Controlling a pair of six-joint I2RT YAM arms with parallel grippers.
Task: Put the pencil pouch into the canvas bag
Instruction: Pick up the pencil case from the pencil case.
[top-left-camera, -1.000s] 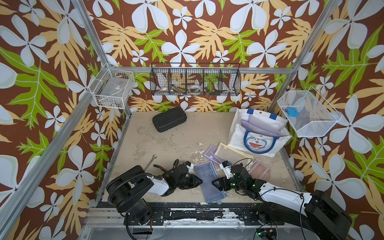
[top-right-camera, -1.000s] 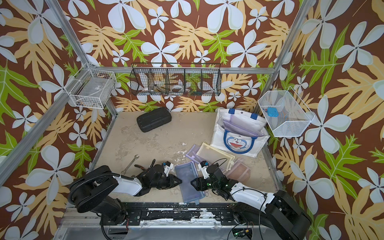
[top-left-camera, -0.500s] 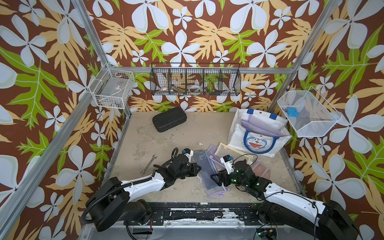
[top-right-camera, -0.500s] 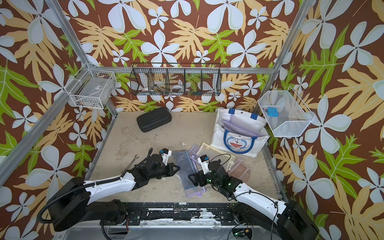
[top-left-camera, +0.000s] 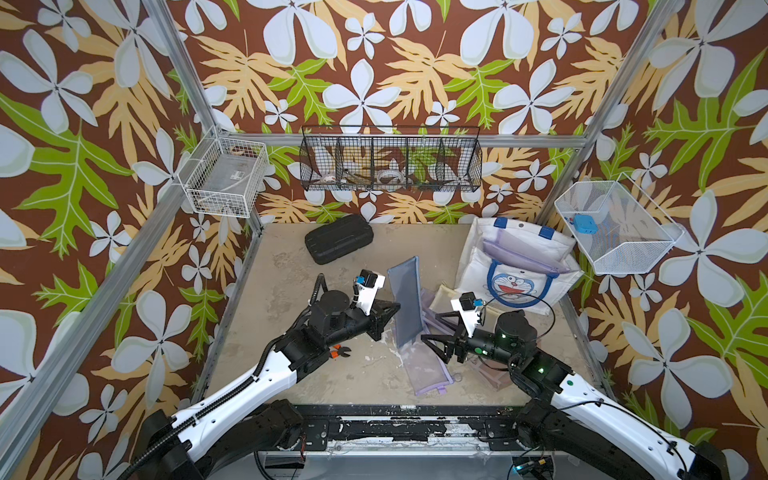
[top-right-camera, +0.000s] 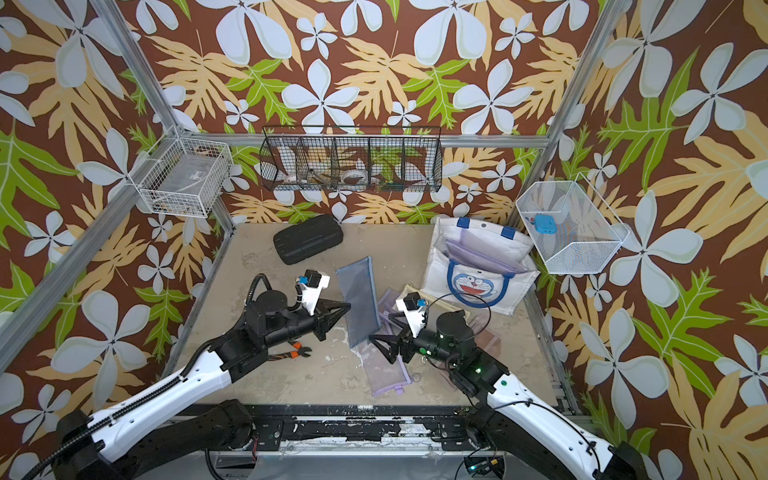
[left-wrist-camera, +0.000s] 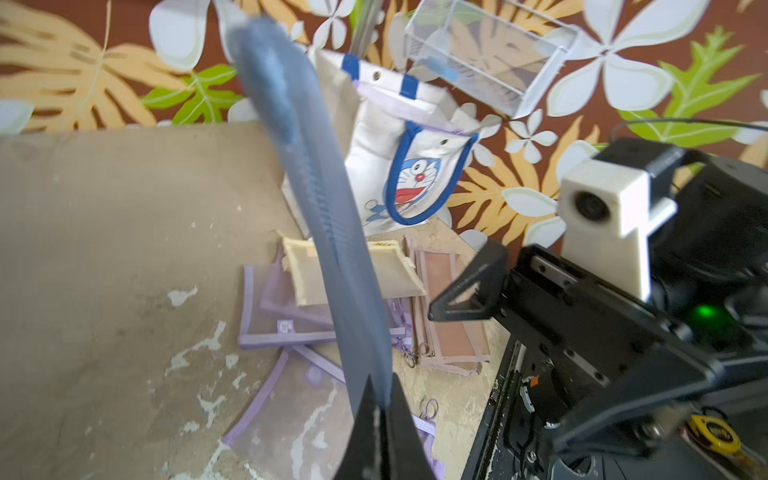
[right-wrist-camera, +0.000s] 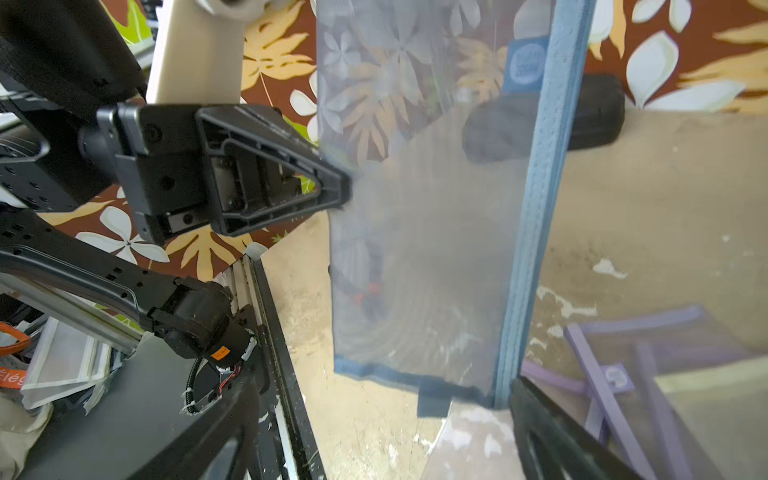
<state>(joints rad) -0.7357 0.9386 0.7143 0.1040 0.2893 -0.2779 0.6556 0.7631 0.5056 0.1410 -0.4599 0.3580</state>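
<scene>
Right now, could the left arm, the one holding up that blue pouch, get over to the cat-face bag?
Probably yes. The left gripper is shut on the blue pouch, held upright, and the canvas bag stands open. Only the open right gripper, close beside the pouch, might crowd the way.

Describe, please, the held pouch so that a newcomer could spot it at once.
On the beige table, look left of the white canvas bag. The blue mesh pouch stands upright, pinched by the left hand; the purple pouches and cream pouch nearby lie flat.
</scene>
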